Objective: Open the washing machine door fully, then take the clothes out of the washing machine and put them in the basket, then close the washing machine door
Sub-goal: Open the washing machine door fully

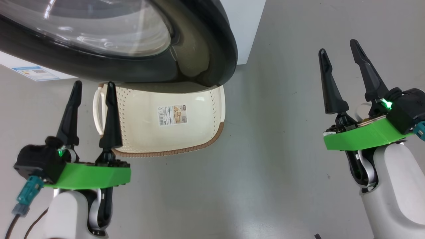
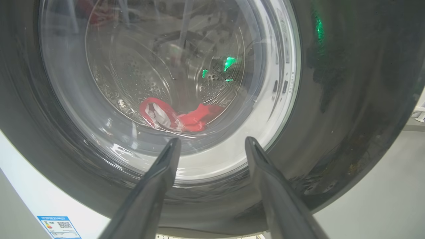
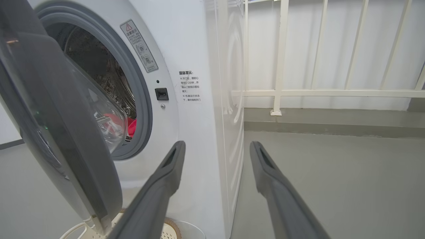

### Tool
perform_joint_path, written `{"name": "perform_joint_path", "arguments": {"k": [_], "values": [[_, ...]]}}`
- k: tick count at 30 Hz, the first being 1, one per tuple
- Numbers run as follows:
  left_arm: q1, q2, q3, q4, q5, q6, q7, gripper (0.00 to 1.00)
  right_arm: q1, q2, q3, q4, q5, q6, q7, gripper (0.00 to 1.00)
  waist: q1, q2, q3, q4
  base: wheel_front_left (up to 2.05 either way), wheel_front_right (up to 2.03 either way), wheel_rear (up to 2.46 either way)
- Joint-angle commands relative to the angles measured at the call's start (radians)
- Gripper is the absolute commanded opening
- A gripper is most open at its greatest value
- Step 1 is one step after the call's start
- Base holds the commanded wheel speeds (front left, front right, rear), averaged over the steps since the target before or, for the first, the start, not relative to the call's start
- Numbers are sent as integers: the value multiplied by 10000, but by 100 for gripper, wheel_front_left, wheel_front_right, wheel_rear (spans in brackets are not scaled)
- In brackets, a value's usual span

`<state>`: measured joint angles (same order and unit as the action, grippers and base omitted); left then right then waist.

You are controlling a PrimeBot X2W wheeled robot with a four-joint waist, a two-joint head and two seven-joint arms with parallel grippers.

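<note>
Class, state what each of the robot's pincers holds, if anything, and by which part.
Nothing is held. The left pincer and right pincer both stand open and empty; the bright red fabric clothes lie untouched inside the white front-loading washing machine.

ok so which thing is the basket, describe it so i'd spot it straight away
Start at the white washing machine and its big black-rimmed door, hanging ajar. On the grey floor, partly under that door, sits the basket. It is a cream tub dotted with holes, with a brown rim and a paper label inside.
</note>
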<state>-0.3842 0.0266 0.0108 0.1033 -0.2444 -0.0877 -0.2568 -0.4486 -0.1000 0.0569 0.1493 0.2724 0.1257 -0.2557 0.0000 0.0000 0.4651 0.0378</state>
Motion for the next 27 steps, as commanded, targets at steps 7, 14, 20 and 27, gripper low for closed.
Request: {"name": "perform_joint_path", "arguments": {"k": [7, 14, 20, 27], "values": [[220, 237, 337, -301, 108, 53, -49, 100, 180, -12, 214, -218, -24, 50, -60, 100, 0, 0, 27, 25, 0, 0, 0], [240, 237, 356, -307, 134, 60, -49, 100, 154, -27, 287, -151, 14, 50, -60, 100, 0, 0, 33, -3, 0, 0, 0], [214, 237, 334, -339, 159, 70, -49, 100, 131, -17, 312, -171, -2, 50, -60, 100, 0, 0, 77, 1, 0, 0, 0], [198, 237, 311, -337, 135, 116, -49, 100, -115, -47, 778, 176, 136, 50, -61, 29, 0, 0, 62, 42, 0, 0, 0]]}}
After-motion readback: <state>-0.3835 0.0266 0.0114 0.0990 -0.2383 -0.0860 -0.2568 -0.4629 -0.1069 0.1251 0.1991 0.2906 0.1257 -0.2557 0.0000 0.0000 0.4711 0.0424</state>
